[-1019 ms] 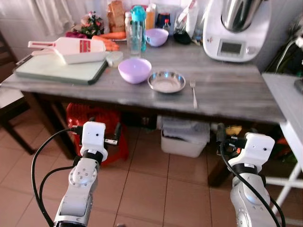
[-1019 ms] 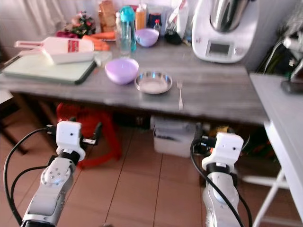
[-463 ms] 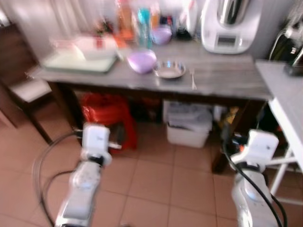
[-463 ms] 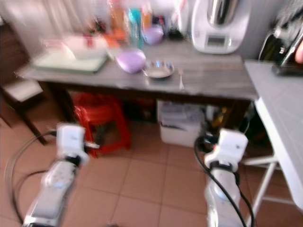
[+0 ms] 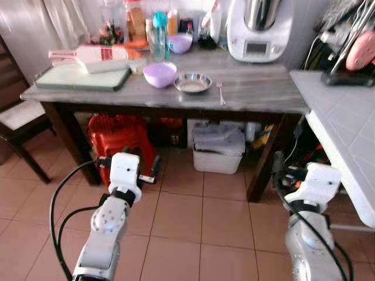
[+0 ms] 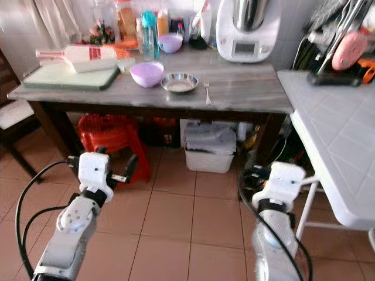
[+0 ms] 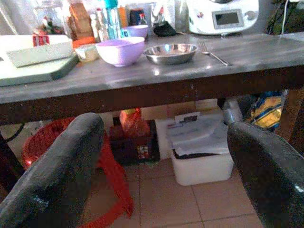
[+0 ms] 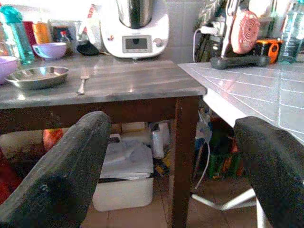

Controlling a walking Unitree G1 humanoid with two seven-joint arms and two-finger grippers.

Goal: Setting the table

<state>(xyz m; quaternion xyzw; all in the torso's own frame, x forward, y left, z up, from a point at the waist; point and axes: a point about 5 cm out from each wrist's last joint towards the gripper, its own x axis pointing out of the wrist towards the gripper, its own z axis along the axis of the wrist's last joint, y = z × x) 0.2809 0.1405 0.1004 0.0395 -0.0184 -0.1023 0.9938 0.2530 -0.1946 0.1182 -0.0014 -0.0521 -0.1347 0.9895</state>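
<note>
On the grey wooden table [image 5: 258, 96] stand a purple bowl [image 5: 159, 74], a shallow steel dish [image 5: 192, 82] right of it, and a fork [image 5: 220, 92] beside the dish. A second purple bowl [image 5: 180, 43] sits at the back among bottles. Both arms are held low in front of me, well short of the table and a little above the height of its top. My left gripper [image 7: 164, 124] is open with nothing between its fingers [image 7: 57, 175]. My right gripper [image 8: 173, 121] is open too, likewise holding nothing.
A green cutting board [image 5: 82, 77] with a white container [image 5: 94, 57] lies at the table's left end; a white kitchen machine [image 5: 258, 29] stands at the back right. Under the table are a red stool [image 5: 120, 137] and a white bin [image 5: 220, 153]. A white counter [image 5: 345, 117] is at right, a dark chair [image 5: 17, 117] at left.
The whole picture has shifted: the table now looks farther off and smaller, and more floor and white counter show. Things on the table keep their places. Both grippers stay open.
</note>
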